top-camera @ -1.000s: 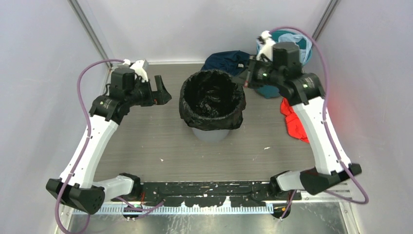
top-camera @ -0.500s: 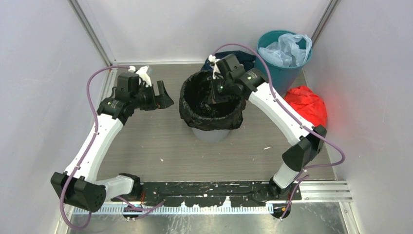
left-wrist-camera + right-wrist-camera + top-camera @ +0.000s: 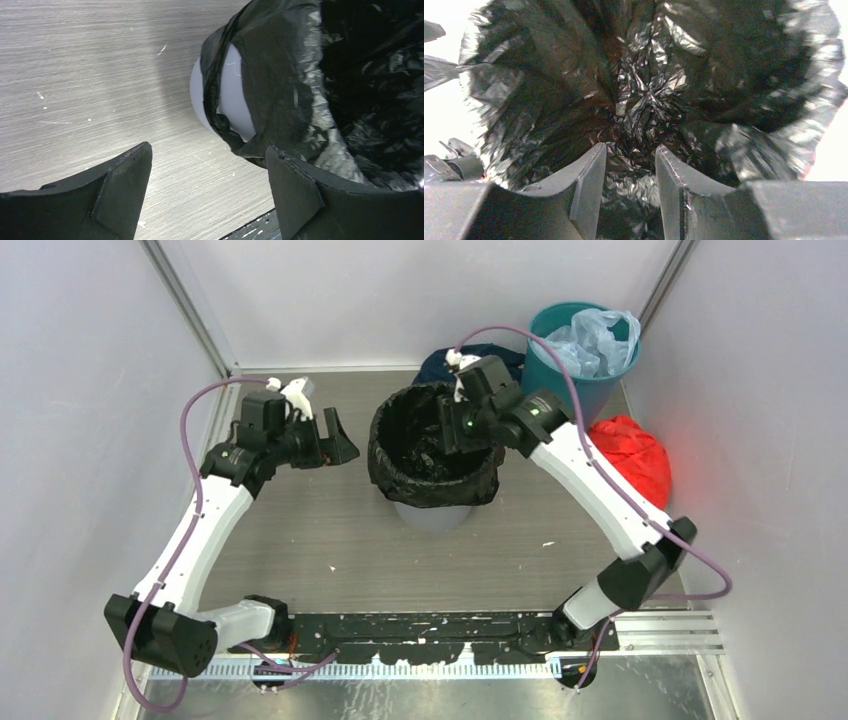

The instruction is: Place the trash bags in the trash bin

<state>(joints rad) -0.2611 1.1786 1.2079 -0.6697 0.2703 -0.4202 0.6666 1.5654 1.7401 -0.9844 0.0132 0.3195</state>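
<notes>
In the middle of the table, the grey trash bin stands lined with the black trash bag, its edge folded over the rim. The right gripper hangs inside, fingers a little apart, pinching nothing. Left of the bin, the left gripper is spread wide, empty. Farther right lies a red bundle; behind are a dark blue cloth and a teal bin holding a pale blue bag.

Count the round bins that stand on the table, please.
2. The light grey trash bin, lined with the black trash bag, stands mid-table. The teal bin, holding a pale blue bag, stands in the far right corner. No other bin shows.
</notes>
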